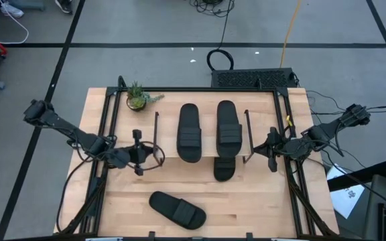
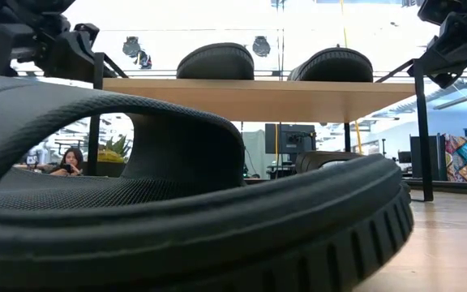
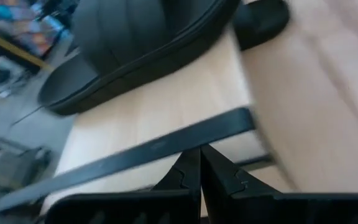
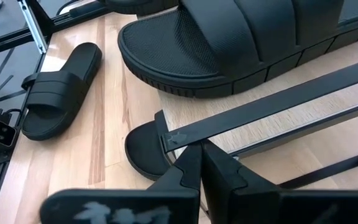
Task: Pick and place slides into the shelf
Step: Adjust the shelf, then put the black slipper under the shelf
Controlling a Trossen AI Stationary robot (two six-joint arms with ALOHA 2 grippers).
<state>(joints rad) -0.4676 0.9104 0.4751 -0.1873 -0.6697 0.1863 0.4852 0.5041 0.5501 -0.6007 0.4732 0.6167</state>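
**Two slides up, two down, both grippers closed**

Closest to the low camera lies one black slide (image 2: 193,203) on the table (image 1: 260,207), alone near the front edge and well apart from the rest. Two more slides (image 1: 189,132) (image 1: 228,127) sit side by side on the shelf (image 1: 205,152), on its light plank top. A fourth slide (image 1: 224,168) rests under the shelf, its end poking out from beneath the plank. Left gripper (image 1: 138,152) hangs just beside the shelf's left end, fingers pressed together, holding nothing. Right gripper (image 1: 271,150) hangs just beside the shelf's right end, fingers likewise pressed together and empty. Behind the shelf's left corner stands a small potted plant (image 1: 137,98).
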